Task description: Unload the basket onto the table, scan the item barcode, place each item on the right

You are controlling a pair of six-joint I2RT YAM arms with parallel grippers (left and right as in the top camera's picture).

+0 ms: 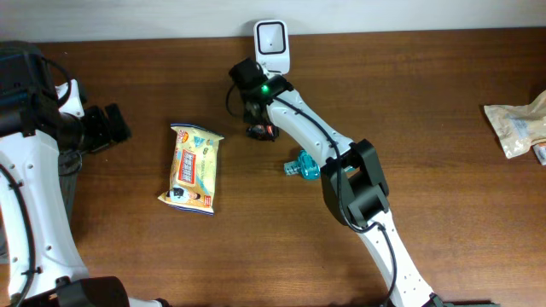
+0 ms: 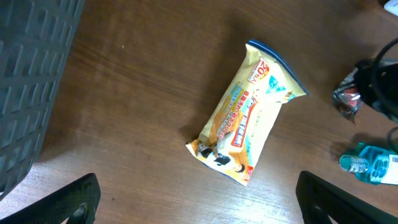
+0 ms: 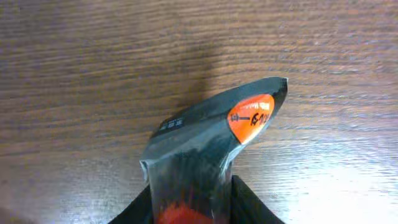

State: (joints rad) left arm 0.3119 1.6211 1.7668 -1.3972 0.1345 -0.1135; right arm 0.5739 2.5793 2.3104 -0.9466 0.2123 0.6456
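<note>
Beside the scanner [image 1: 271, 44]: I saw the right gripper [image 1: 260, 119] just in front of this white unit at the far edge of the table [image 1: 444, 188].
Right gripper: its fingers were pinched onto a dark packet [image 3: 205, 130], whose orange sticker [image 3: 250, 117] faced the wrist camera.
Dark packet: low over the wood; I could not tell if it was touching.
Left gripper [image 1: 115, 126]: spread fully wide, holding nothing, at the far left.
Other items: a yellow snack bag [image 1: 194, 167] lay flat between the grippers, and a blue bottle [image 1: 303, 166] lay beside the right arm.

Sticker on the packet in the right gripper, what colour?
Orange sticker with dark print on the dark packet; clearest in right wrist view.
</note>
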